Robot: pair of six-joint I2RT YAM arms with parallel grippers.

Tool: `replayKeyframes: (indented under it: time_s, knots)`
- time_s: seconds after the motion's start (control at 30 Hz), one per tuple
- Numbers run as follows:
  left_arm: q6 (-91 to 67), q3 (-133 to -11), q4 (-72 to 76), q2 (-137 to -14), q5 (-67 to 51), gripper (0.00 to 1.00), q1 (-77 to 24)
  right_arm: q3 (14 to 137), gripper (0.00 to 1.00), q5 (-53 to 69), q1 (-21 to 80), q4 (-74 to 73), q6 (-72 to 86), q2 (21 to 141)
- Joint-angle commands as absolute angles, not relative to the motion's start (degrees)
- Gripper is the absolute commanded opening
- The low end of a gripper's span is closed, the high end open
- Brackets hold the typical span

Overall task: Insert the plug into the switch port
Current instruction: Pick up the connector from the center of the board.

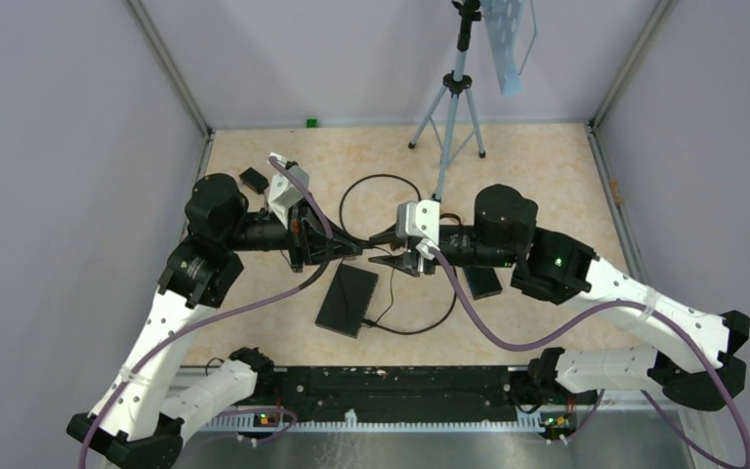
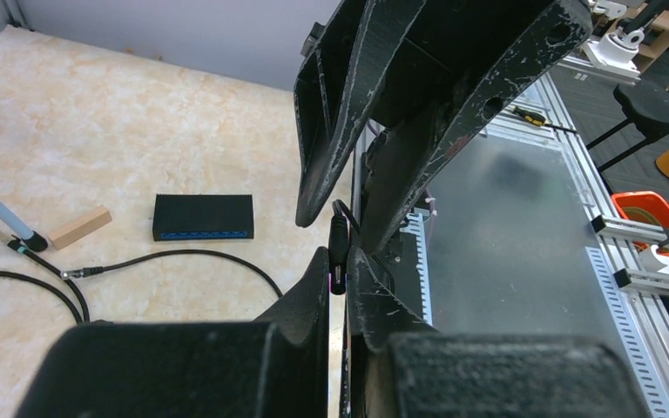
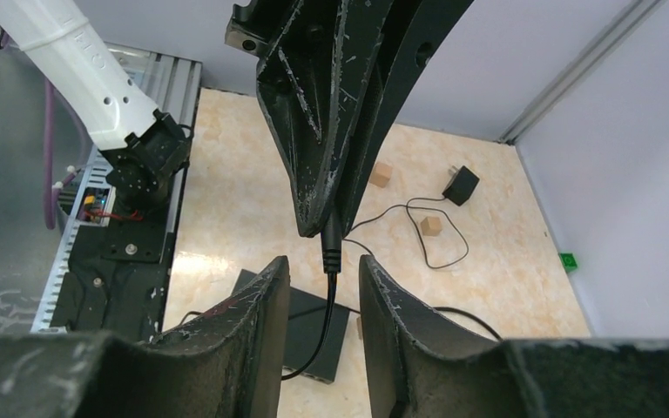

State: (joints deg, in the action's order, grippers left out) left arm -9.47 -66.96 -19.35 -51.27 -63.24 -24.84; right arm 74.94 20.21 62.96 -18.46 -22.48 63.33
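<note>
The two arms meet above the middle of the desk, pincer tips facing each other. The left pincer is closed narrowly on the plug, a small black barrel that stands out between its fingertips. The right pincer is partly open. Its fingers stand on either side of the plug with a gap on each side, so they do not touch it.

The plug hangs in the air, off the desk. Its thin black cable drops from it toward a flat black box lying below the pincers. I cannot tell whether the cable joins that box.

A smaller black switch with a blue port face lies on the desk beyond the plug and apart from it, in the left wrist view. A wooden block sits beside it. A black power adapter lies toward the far edge, and a tripod stands at the back.
</note>
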Motion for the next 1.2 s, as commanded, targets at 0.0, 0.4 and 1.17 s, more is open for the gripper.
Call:
replayKeyframes:
  time_s: [0.0, 0.4, 1.17]
  knots:
    - [-8.61, -66.6, -17.49, -50.28, -64.51, 0.0, -24.96, 77.59, 0.34, 20.64, 63.37, -16.68, -22.15, 64.15]
    - [-9.27, -66.53, -17.0, -50.49, -65.1, 0.01, -24.91, 77.61, 0.28, 20.54, 63.37, -15.72, -21.64, 64.34]
    - [-9.58, -65.95, -17.04, -51.23, -65.9, 0.02, -24.92, 76.78, 0.06, 20.43, 63.42, -14.67, -21.06, 64.94]
